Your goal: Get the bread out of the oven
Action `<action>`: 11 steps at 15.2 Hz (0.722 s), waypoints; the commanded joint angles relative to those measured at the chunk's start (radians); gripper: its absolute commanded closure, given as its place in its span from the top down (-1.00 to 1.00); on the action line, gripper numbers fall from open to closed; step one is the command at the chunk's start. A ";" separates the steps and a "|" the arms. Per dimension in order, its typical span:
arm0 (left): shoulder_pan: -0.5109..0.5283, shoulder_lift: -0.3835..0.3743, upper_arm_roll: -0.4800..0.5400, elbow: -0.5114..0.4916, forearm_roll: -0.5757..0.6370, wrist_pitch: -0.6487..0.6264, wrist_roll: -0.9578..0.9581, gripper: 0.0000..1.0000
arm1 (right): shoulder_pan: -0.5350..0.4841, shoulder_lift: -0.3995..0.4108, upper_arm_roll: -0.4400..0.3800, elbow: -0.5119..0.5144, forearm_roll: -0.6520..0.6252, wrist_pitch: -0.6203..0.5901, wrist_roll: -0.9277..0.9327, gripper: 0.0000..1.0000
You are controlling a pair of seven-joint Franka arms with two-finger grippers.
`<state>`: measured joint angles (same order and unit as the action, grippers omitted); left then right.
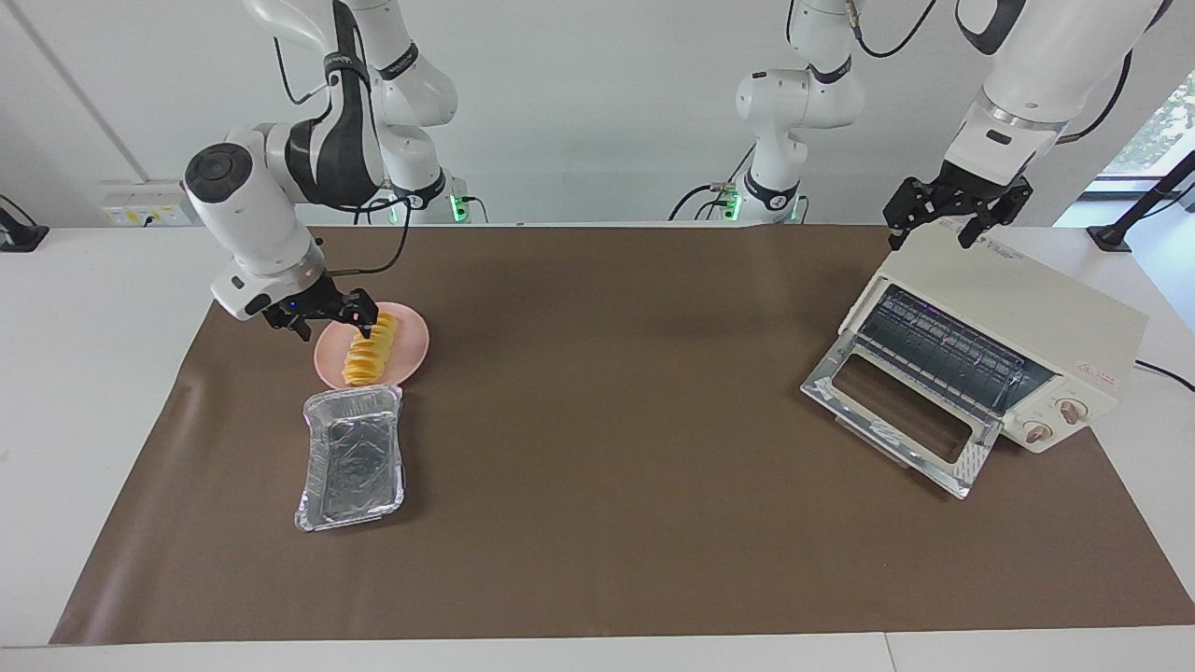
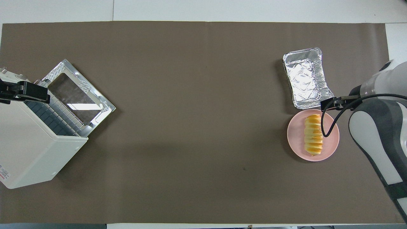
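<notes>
The bread (image 1: 369, 352) (image 2: 313, 135), a ridged yellow-orange loaf, lies on a pink plate (image 1: 414, 347) (image 2: 295, 141) toward the right arm's end of the table. My right gripper (image 1: 334, 325) (image 2: 330, 104) hangs open well above the plate's rim, apart from the bread and holding nothing. The cream oven (image 1: 1018, 317) (image 2: 28, 149) stands at the left arm's end with its glass door (image 1: 896, 411) (image 2: 79, 92) folded down and its wire rack bare. Over the oven's top waits my left gripper (image 1: 934, 238) (image 2: 25, 92), open and empty.
A silver foil tray (image 1: 353, 457) (image 2: 306, 78) lies right beside the plate, farther from the robots. A brown mat (image 1: 607, 420) covers the table between plate and oven.
</notes>
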<state>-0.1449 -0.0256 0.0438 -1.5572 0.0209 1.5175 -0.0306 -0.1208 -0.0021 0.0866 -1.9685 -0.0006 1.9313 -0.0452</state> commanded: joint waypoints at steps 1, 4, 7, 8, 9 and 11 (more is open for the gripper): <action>0.001 -0.034 0.001 -0.038 -0.010 -0.002 -0.009 1.00 | -0.005 -0.019 0.004 0.084 0.004 -0.072 0.007 1.00; 0.001 -0.034 0.001 -0.038 -0.010 -0.002 -0.009 1.00 | -0.017 -0.019 0.002 0.189 0.004 -0.168 0.005 1.00; 0.001 -0.034 0.001 -0.038 -0.010 -0.002 -0.009 1.00 | -0.019 -0.019 -0.002 0.252 0.004 -0.228 0.007 1.00; 0.001 -0.034 0.001 -0.038 -0.010 -0.002 -0.009 1.00 | -0.019 -0.021 -0.007 0.257 0.004 -0.230 0.007 1.00; 0.001 -0.034 0.001 -0.038 -0.010 -0.002 -0.009 1.00 | -0.020 -0.030 -0.010 0.258 0.004 -0.233 0.007 1.00; 0.001 -0.034 0.002 -0.038 -0.010 -0.002 -0.009 1.00 | -0.028 -0.059 -0.010 0.258 0.004 -0.280 0.010 1.00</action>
<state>-0.1449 -0.0256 0.0438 -1.5572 0.0209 1.5175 -0.0307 -0.1281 -0.0350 0.0689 -1.7175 -0.0009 1.6973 -0.0452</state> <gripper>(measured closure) 0.000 0.000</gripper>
